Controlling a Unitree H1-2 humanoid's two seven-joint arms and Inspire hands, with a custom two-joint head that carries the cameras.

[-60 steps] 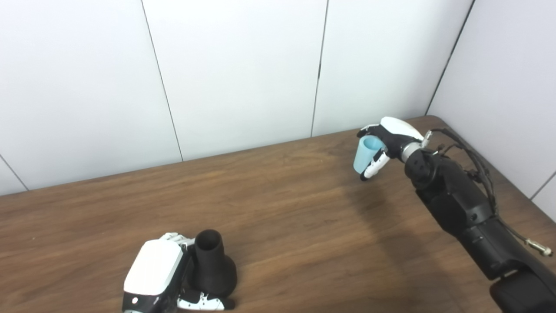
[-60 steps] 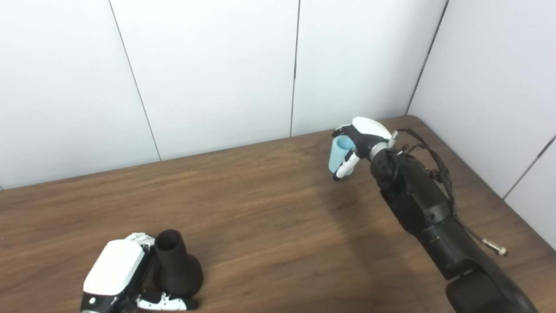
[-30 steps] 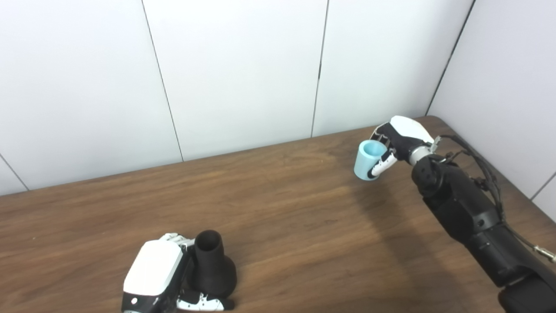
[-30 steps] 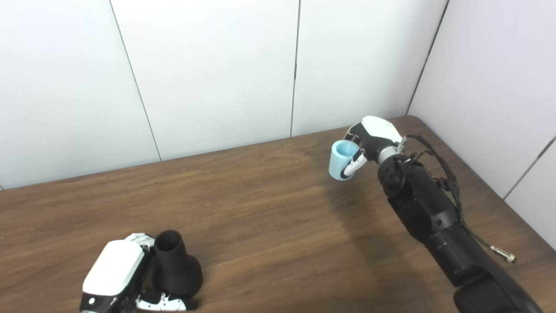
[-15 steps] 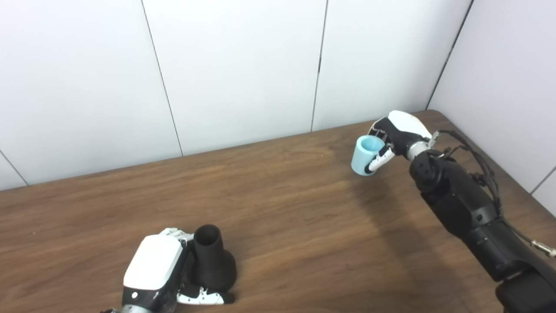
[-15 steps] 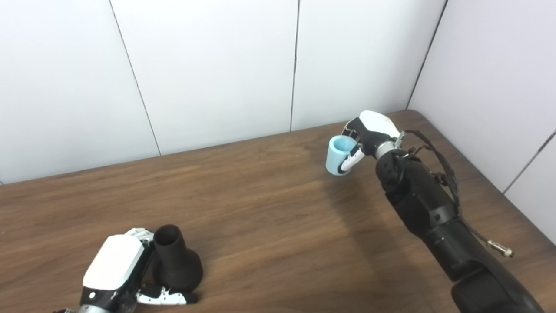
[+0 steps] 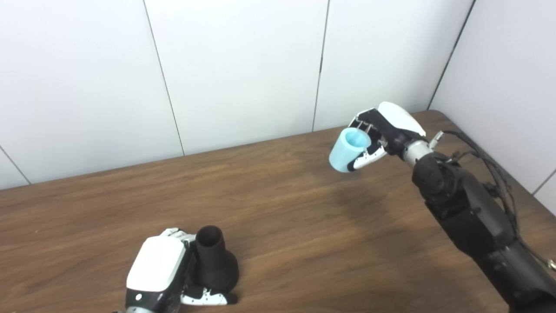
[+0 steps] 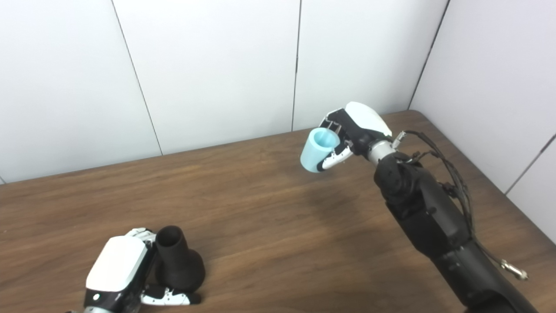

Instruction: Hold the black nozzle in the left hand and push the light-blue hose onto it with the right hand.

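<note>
Hose [image 7: 347,150]: light-blue, short, gripped in right hand [image 7: 382,134]; now lifted off the counter [image 7: 304,226], tilted, swung a little leftward.
Meaning: carry toward nozzle likely begun; mating not yet started.
Nozzle [image 7: 213,263]: black, upright on counter near front left, well apart from hose.
Left hand [image 7: 163,269]: wrapped around nozzle's flared base.
Views: both show nearly the same; right eye shows more of the right arm's cable.
</note>
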